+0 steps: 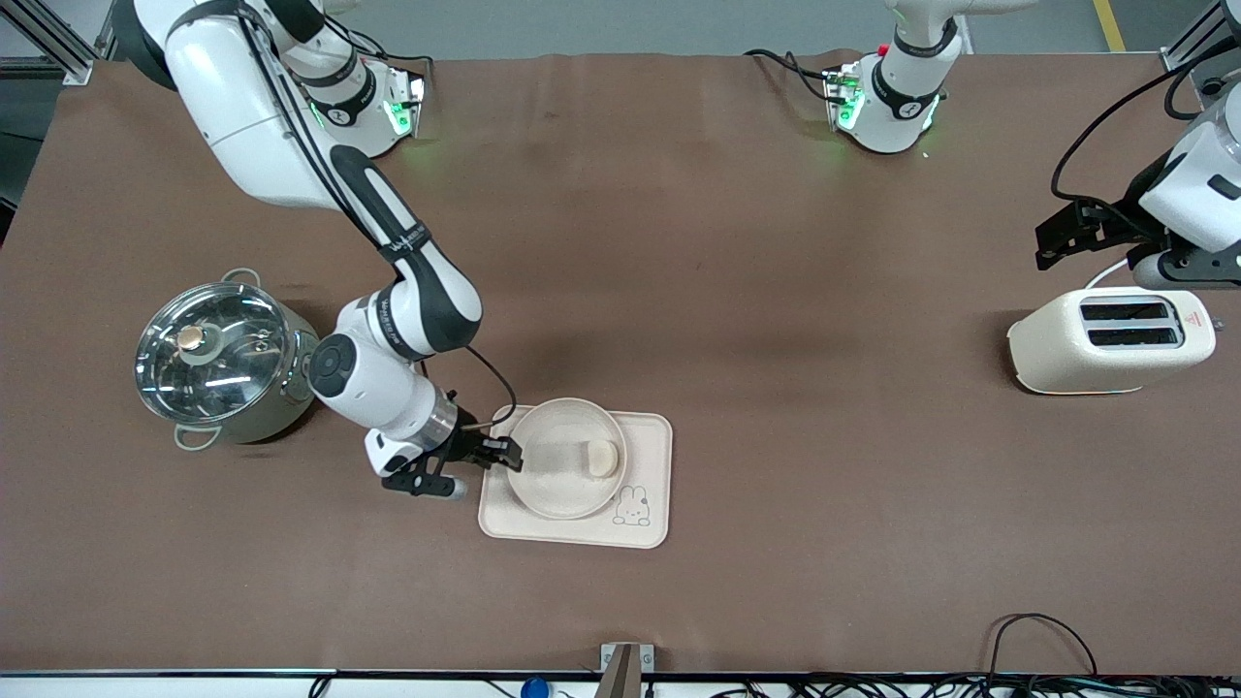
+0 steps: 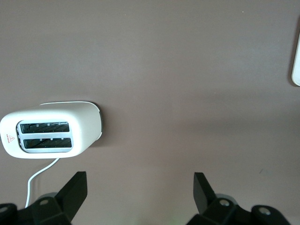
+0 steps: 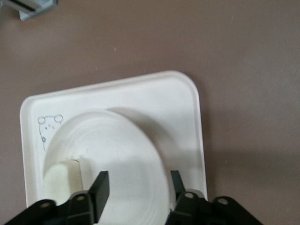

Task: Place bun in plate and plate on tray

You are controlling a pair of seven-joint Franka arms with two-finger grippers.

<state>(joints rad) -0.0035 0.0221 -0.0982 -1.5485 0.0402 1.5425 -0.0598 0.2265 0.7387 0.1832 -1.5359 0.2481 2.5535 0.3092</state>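
The round cream plate (image 1: 553, 485) lies on the rectangular cream tray (image 1: 650, 523), whose rabbit drawing shows beside it. The small bun (image 1: 603, 458) rests inside the plate, toward the left arm's end. My right gripper (image 1: 499, 454) is at the plate's rim on the side toward the right arm's end. In the right wrist view the plate (image 3: 117, 150), tray (image 3: 164, 93) and bun (image 3: 71, 169) show. The right gripper (image 3: 138, 183) is open, one finger over the plate's inside and one outside its rim. My left gripper (image 1: 1052, 247) waits open and empty over bare table beside the toaster.
A steel pot (image 1: 218, 359) with a glass lid stands beside the right arm, toward its end of the table. A cream toaster (image 1: 1110, 339) stands at the left arm's end and shows in the left wrist view (image 2: 51, 129), with the left gripper (image 2: 140, 187) over bare brown table.
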